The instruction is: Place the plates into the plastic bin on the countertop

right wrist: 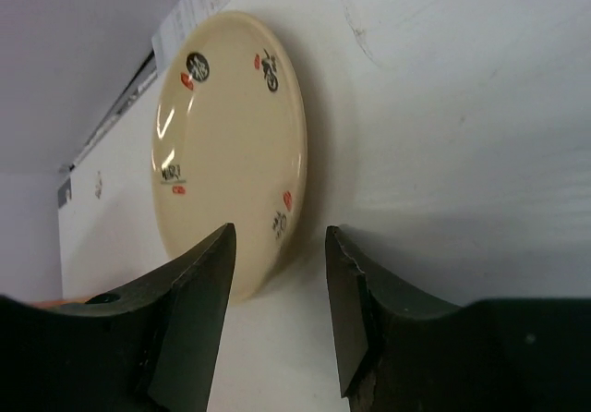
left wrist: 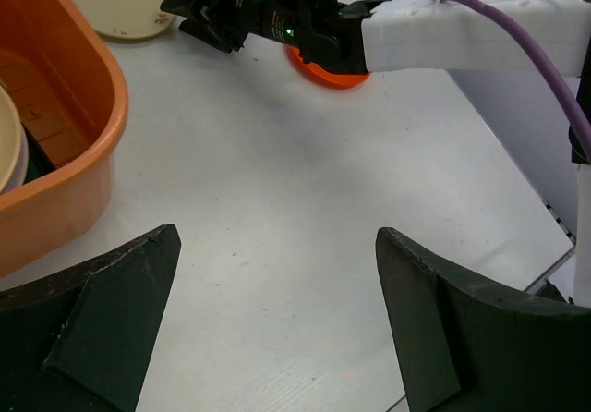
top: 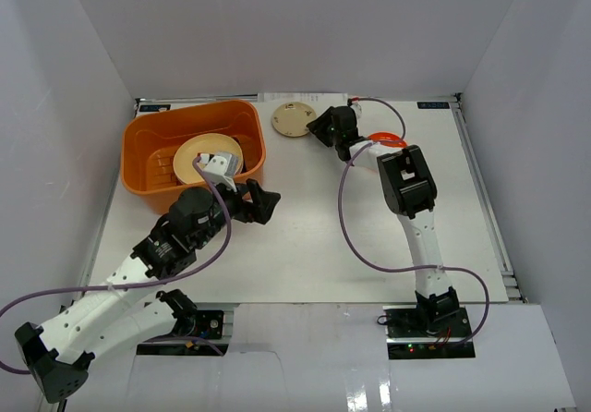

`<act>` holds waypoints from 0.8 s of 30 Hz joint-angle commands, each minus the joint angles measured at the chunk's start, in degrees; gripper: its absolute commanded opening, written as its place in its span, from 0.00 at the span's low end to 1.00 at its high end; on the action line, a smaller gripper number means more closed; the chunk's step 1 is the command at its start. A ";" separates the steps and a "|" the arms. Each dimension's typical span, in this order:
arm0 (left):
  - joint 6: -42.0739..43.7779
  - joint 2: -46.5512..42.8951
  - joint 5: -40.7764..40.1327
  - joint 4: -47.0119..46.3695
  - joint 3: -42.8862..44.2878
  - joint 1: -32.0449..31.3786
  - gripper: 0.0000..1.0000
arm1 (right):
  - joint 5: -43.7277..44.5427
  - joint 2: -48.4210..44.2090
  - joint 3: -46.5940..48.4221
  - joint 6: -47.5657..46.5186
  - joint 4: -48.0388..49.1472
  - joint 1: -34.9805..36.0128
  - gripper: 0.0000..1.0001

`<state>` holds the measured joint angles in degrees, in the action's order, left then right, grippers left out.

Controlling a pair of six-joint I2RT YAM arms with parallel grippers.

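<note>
The orange plastic bin [top: 138, 135] stands at the back left of the white countertop [top: 314, 236], with stacked plates inside and a round cream plate [top: 211, 156] on top. A small tan plate [top: 293, 119] with small markings lies just right of the bin. My right gripper [top: 315, 127] is open at its right edge; in the right wrist view the plate [right wrist: 226, 144] has its near rim at the gap of the open gripper [right wrist: 277, 283]. An orange-red plate [top: 389, 139] lies partly under the right arm. My left gripper [top: 266, 205] is open and empty over bare table beside the bin.
White walls close in the table on three sides. In the left wrist view, the bin's wall [left wrist: 65, 107] is at left, and the right arm [left wrist: 443, 33] crosses over the orange-red plate [left wrist: 332, 73]. A purple cable [top: 351, 227] loops over the middle.
</note>
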<state>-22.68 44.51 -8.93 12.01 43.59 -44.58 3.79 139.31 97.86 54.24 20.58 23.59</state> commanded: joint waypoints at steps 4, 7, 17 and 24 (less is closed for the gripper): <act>5.18 -2.15 -8.20 1.53 1.31 0.10 0.98 | 8.07 7.55 9.53 5.61 -2.91 1.19 0.46; 7.99 -2.50 -11.54 0.39 0.88 0.19 0.98 | 9.56 9.40 11.91 6.40 -4.05 1.63 0.30; 5.81 -3.55 -19.81 0.21 1.31 1.33 0.98 | 15.11 -9.20 -10.02 2.55 13.24 0.75 0.08; 5.71 -6.54 -17.79 -1.37 5.53 1.51 0.98 | 10.37 -28.11 -16.21 -12.57 13.71 1.36 0.08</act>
<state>-16.99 40.14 -26.20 12.40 45.28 -43.33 15.86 119.81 80.18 49.21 27.18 24.51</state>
